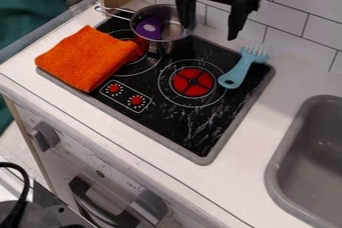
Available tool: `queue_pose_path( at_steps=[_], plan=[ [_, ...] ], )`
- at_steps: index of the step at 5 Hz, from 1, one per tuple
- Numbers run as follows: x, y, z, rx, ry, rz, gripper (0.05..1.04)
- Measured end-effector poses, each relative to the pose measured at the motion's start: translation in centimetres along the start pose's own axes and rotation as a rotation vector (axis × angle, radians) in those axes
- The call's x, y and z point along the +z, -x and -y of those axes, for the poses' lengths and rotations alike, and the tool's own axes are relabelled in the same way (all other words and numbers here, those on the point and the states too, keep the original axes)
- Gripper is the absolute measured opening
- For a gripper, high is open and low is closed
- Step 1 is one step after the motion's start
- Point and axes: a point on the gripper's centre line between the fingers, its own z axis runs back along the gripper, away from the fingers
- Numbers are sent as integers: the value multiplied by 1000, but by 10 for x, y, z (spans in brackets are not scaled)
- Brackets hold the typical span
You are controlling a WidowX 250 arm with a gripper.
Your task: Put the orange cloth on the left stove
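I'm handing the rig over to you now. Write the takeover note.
Gripper: open, empty, above the back of the stovetop, right of the saucepan.
Orange cloth: folded on the stovetop's left side, partly covering the left burner.
Done: cloth is on the left burner, though off-centre.
Left: probably nothing, unless you want it centred; if so, mind the saucepan close behind.

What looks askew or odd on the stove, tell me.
The blue fork-like utensil lies askew over the back edge of the stovetop. Pale streaks run across it near the right burner; whether scratches or reflections, I can't tell.
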Motion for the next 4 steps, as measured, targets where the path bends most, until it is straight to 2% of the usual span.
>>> queue_pose_path(
  at_steps=[1, 2, 4],
  plan=[
    [-11, 5, -1, -2, -5, -40, 1007],
    [-13, 20, -37, 72, -4, -55, 1007],
    [-9, 24, -94, 105, -2, -13, 1007]
  ],
)
